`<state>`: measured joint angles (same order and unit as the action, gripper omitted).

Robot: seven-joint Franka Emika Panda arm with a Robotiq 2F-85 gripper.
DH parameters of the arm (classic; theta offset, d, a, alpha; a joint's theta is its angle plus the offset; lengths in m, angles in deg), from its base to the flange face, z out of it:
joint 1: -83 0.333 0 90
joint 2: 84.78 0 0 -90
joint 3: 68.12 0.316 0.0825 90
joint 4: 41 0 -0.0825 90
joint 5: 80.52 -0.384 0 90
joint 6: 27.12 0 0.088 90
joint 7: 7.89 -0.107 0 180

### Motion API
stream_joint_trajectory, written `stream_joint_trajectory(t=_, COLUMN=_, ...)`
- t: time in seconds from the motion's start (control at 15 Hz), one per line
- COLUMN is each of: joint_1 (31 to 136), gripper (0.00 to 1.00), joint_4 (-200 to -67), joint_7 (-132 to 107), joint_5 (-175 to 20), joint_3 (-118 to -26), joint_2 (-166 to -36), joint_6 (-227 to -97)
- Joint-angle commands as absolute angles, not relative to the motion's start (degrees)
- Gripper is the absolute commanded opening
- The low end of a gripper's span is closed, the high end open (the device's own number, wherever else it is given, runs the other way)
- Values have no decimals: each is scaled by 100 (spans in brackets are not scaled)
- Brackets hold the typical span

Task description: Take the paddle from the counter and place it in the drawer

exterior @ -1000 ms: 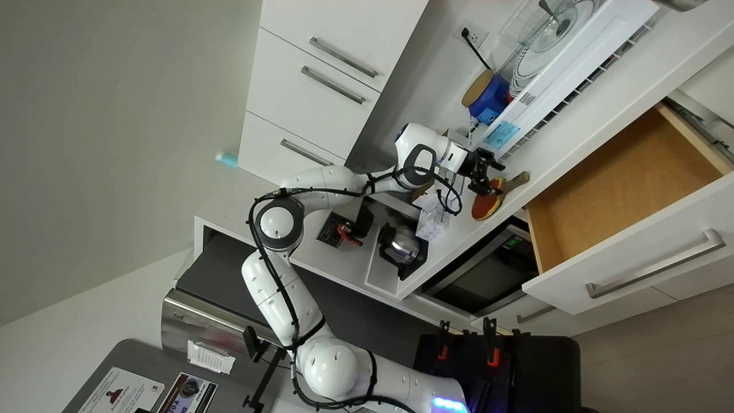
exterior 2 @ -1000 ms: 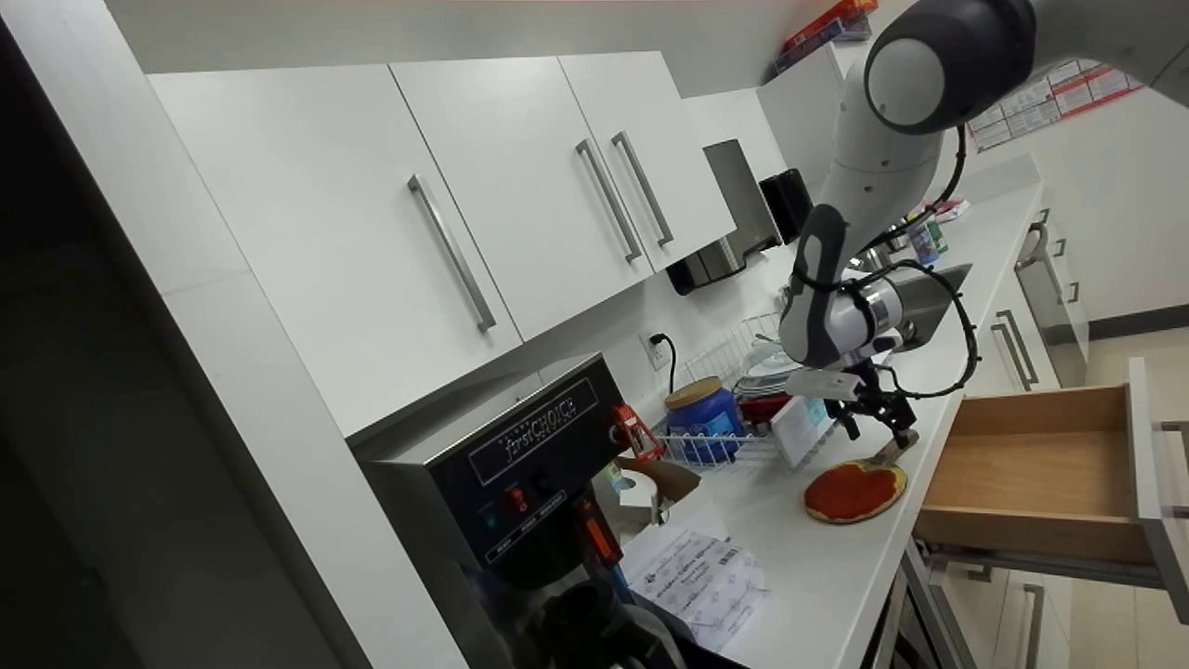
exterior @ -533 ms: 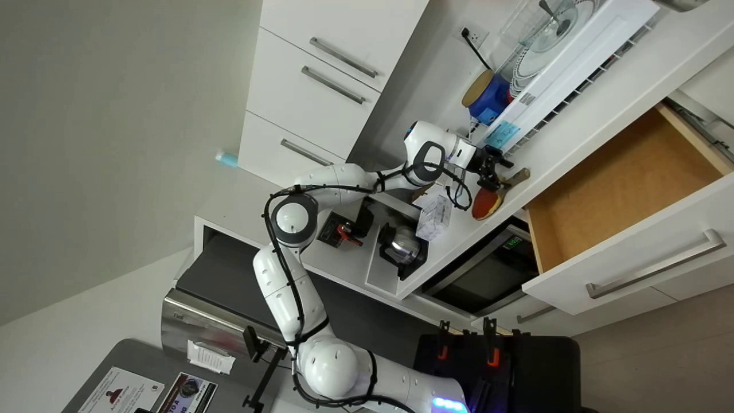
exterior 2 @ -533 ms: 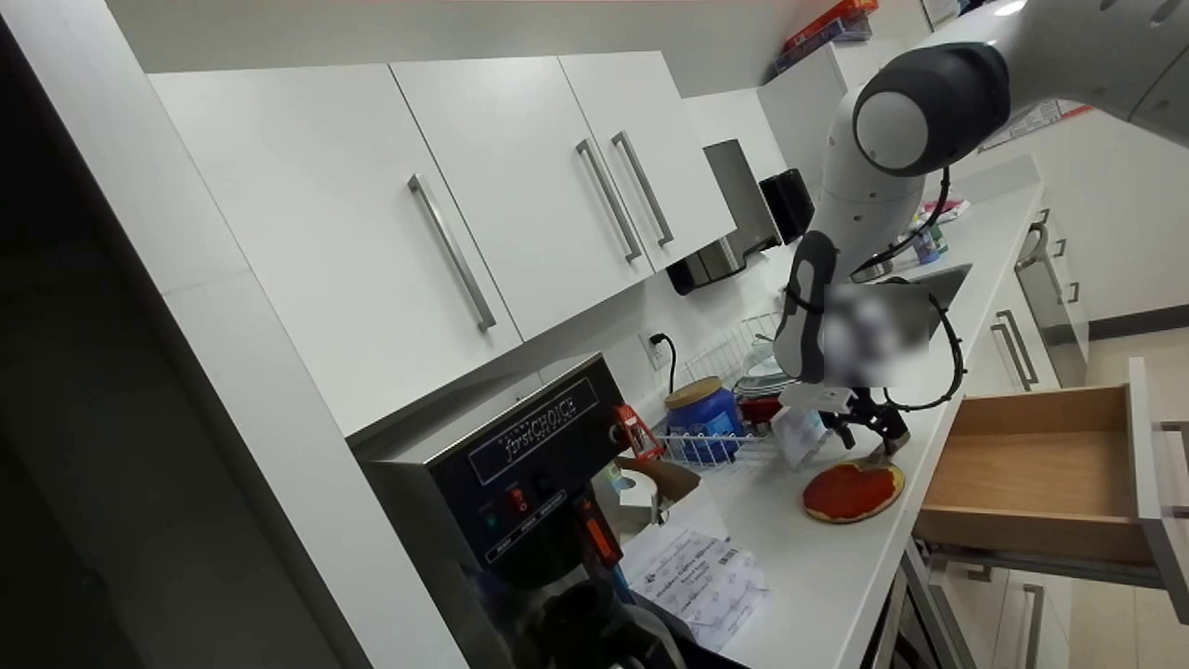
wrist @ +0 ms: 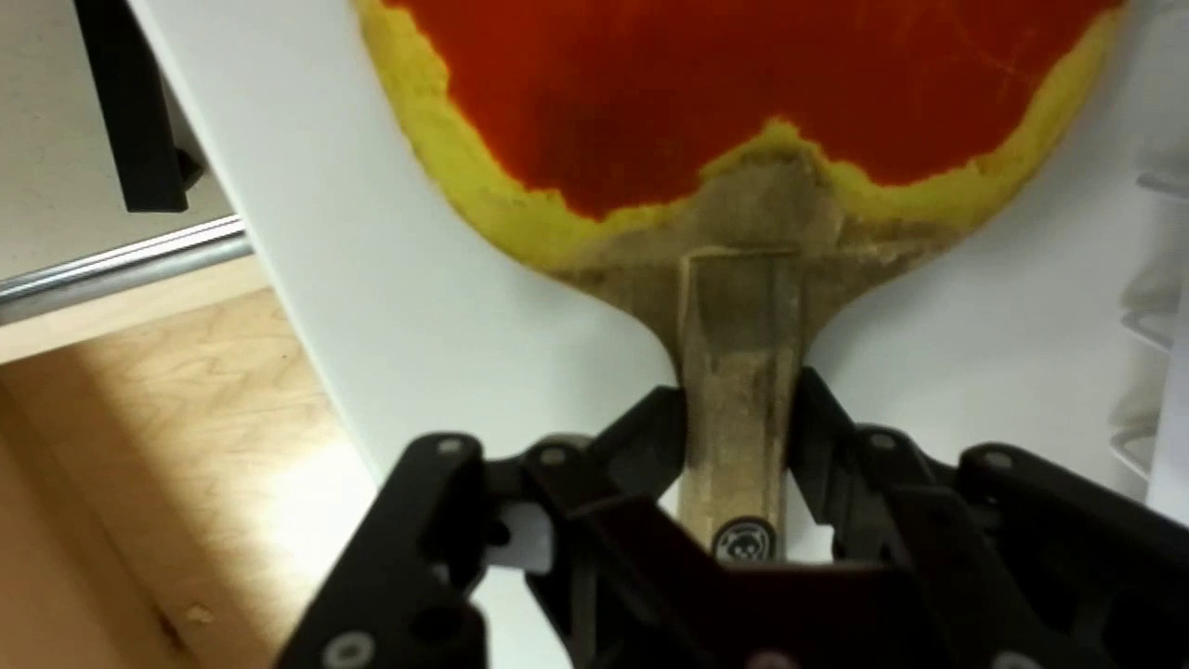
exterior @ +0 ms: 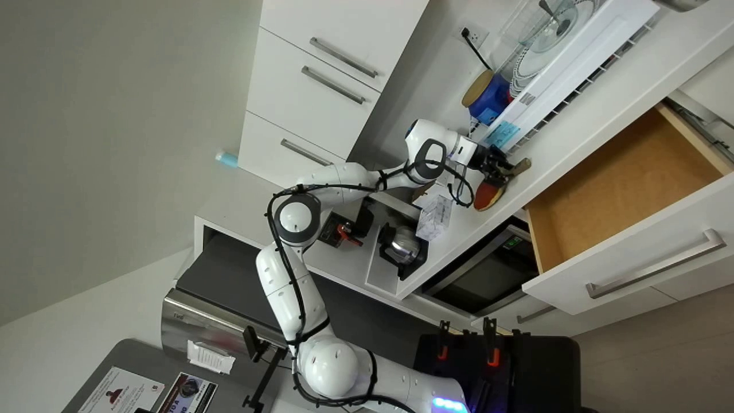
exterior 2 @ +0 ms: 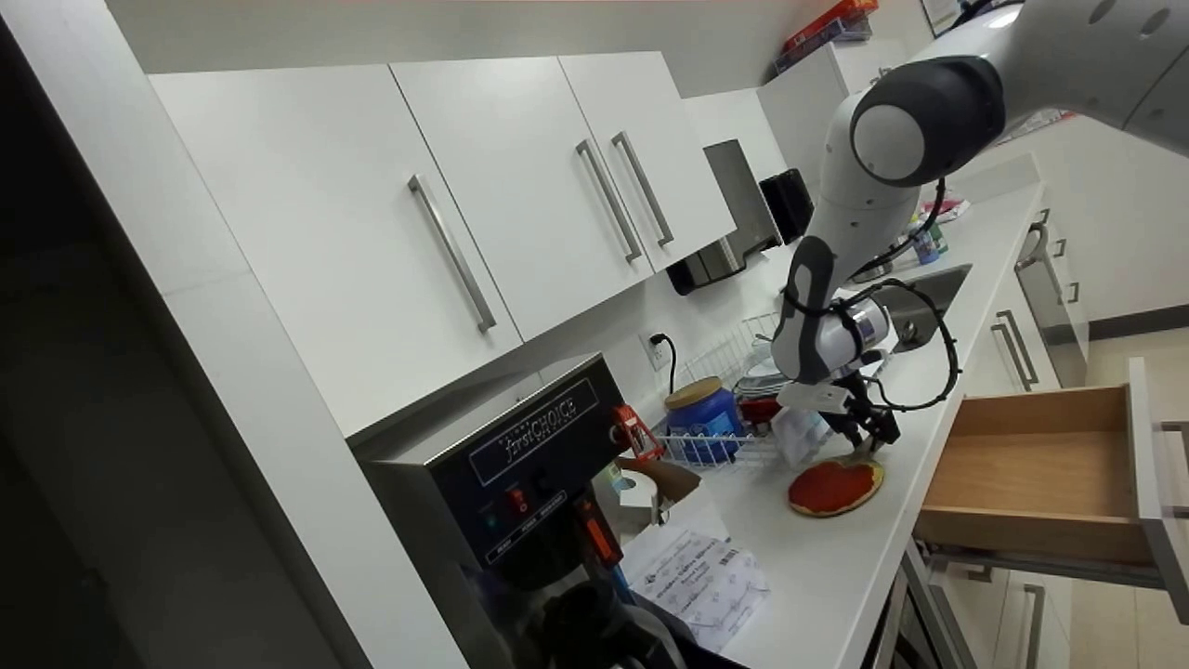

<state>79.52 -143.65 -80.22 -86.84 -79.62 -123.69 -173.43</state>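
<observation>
The paddle, with its red face and wooden handle, lies on the counter in both exterior views. Its face fills the top of the wrist view, handle pointing down toward my gripper. Both black fingers press against the handle's sides, so the gripper is shut on it; the handle's end is hidden behind the gripper. In an exterior view the gripper sits low over the counter. Beside the counter the drawer is pulled out, its brown wooden inside bare; part of it shows at the wrist view's lower left.
Behind the gripper stands a dish rack with plates and a blue jar. A paper-wrapped packet and a coffee machine are further along the counter. The drawer's front panel juts out past the counter edge.
The arm has lowered to the handle and the gripper has gone from open to shut on it. The paddle has shifted slightly toward the wall side of the counter.
</observation>
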Motion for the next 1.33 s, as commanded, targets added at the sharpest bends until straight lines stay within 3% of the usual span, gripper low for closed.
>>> stream_joint_trajectory(t=0.0, joint_1=8080, gripper=8, joint_4=-14170, joint_7=-8112, joint_5=-8664, joint_3=-8095, joint_2=-12505, joint_6=-17223)
stream_joint_trajectory(t=1.27, joint_1=7672, gripper=8, joint_4=-14199, joint_7=-7701, joint_5=-8851, joint_3=-8086, joint_2=-11960, joint_6=-16597)
